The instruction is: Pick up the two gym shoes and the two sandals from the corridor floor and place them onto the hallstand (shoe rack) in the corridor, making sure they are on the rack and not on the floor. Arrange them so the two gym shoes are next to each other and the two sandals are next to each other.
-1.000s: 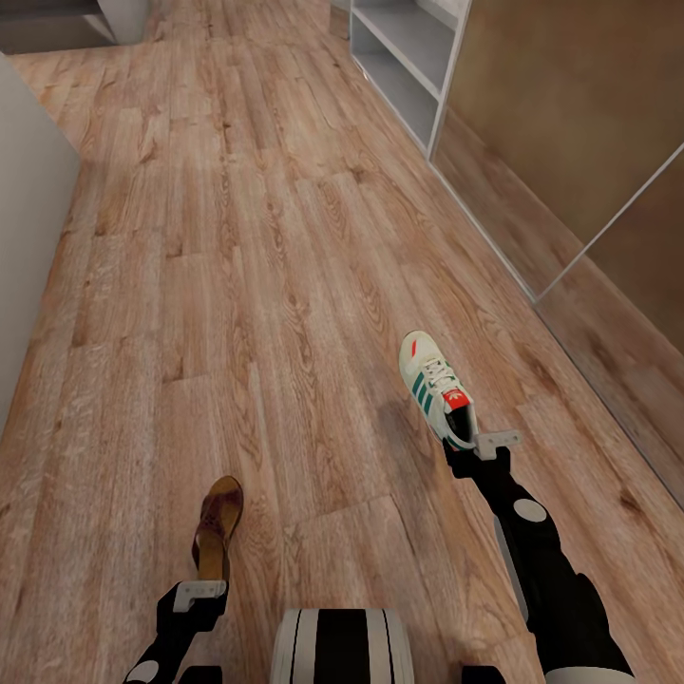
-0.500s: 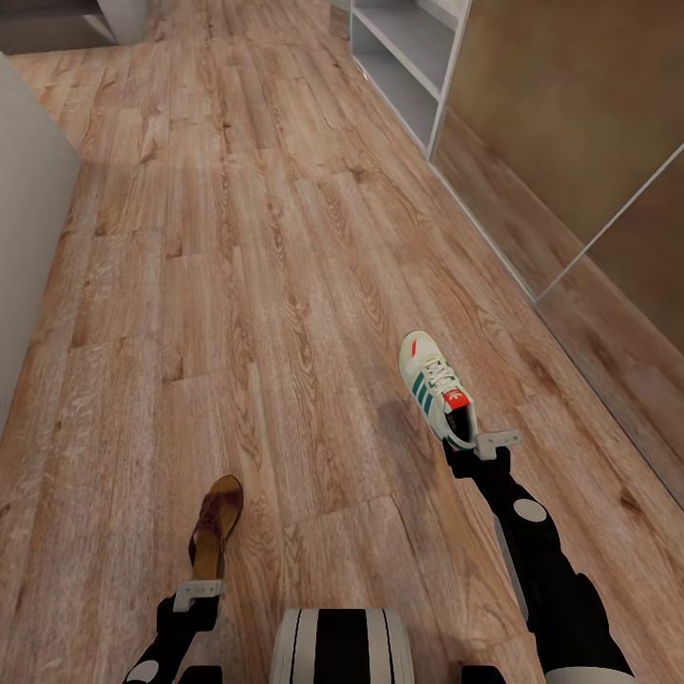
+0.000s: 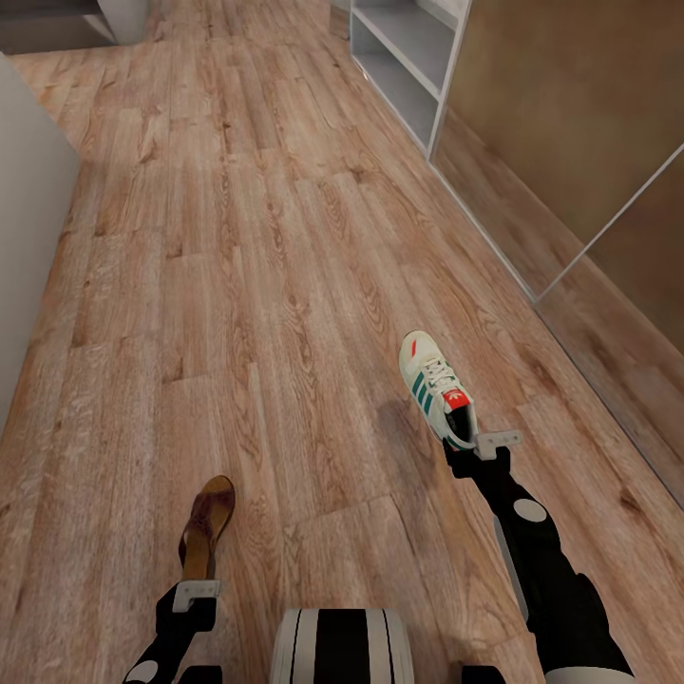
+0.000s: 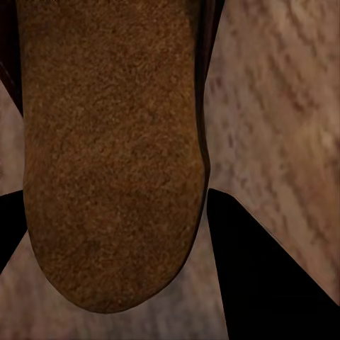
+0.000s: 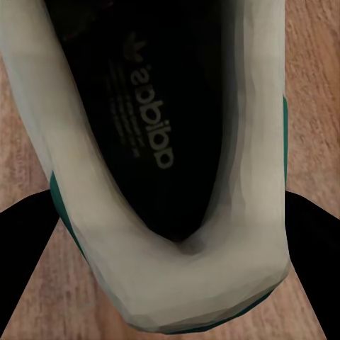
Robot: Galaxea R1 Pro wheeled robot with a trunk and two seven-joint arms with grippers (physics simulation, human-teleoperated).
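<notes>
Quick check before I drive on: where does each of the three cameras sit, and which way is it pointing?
Head view: on the head, looking forward and down the corridor floor; both arms show, hallstand ahead.
Left wrist view: by the left gripper, looking along its fingers onto the sandal.
Right wrist view: by the right gripper, looking into the gym shoe.
Head and wrist views share both shoes.
</notes>
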